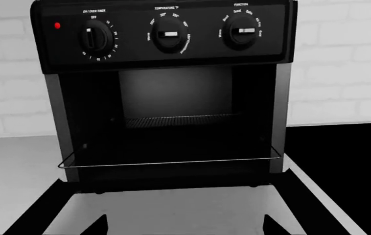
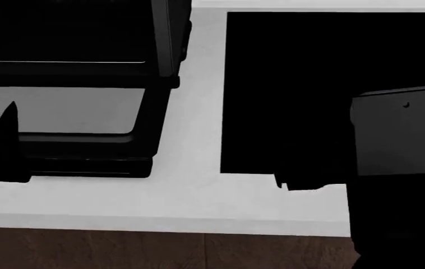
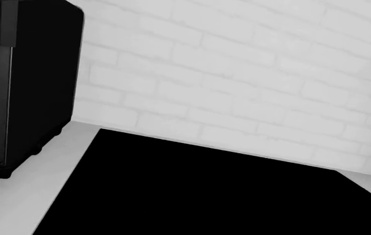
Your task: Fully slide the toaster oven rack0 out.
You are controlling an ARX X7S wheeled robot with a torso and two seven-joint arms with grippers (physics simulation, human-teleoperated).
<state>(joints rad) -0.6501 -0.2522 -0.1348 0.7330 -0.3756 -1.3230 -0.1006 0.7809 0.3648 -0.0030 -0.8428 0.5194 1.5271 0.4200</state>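
The black toaster oven [image 1: 166, 34] faces me in the left wrist view, with its glass door [image 1: 172, 210] folded down flat. The rack0 lies inside it. Its rods [image 1: 179, 121] show against the back wall, and its front wire [image 1: 172, 162] runs across the mouth of the oven. My left gripper [image 1: 185, 230] is open and empty, its two dark fingertips [image 1: 101, 227] wide apart over the door glass, short of the rack's front wire. In the head view the oven [image 2: 70, 33] is at the upper left with one left fingertip [image 2: 7, 119] over the door. The right arm [image 2: 400, 134] hovers over the black cooktop; its fingers are lost against the black.
A large flat black cooktop [image 2: 295, 84] lies in the grey counter [image 2: 190, 196] right of the oven, and also shows in the right wrist view [image 3: 205, 191]. A white brick wall [image 3: 238, 73] stands behind. The counter's front edge and a wood floor [image 2: 160, 249] are near me.
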